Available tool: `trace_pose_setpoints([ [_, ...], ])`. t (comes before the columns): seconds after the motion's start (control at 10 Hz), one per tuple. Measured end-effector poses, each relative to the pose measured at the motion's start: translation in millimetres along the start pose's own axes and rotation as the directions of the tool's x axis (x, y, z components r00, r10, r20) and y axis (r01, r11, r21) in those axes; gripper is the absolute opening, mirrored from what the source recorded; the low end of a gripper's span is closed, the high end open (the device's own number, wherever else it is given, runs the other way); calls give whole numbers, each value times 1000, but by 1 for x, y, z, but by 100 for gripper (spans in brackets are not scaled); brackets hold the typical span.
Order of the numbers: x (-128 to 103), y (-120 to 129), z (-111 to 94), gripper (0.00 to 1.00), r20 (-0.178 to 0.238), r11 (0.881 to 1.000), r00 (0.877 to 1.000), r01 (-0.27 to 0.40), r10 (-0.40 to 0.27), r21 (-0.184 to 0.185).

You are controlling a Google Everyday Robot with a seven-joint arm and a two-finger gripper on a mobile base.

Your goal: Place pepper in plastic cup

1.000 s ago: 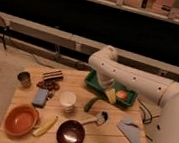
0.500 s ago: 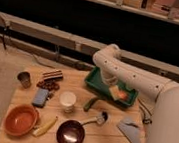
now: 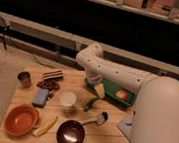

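Observation:
The pepper [image 3: 89, 104] is small and dark green, and lies on the wooden table [image 3: 107, 142] just right of the plastic cup [image 3: 68, 100]. The cup is short, white and stands upright. My gripper [image 3: 96, 89] hangs from the white arm [image 3: 108, 69] just above and slightly behind the pepper, in front of the green tray's left end. It is apart from the cup, which stands to its lower left.
A green tray [image 3: 111, 94] holds an orange fruit [image 3: 122, 94]. Also here: a metal cup [image 3: 24, 79], an orange bowl [image 3: 21, 119], a dark bowl [image 3: 71, 134], a yellow banana-like item [image 3: 45, 126], a blue packet [image 3: 41, 97], a spoon [image 3: 98, 119] and a grey cloth [image 3: 125, 127].
The arm's elbow and the gripper have shifted left and a little lower, closer to the pepper. The objects on the table have not moved.

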Motion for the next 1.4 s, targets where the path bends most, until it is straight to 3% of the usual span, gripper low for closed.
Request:
trace_pose_setpoints([
  [0.3,-19,10,1,80,17,1000,1000,13,-13,13],
  [0.7,-43,20,20,80,45,1000,999,16,-16,0],
  [1.4,-71,-2,62,80,50,998,998,37,-35,-46],
])
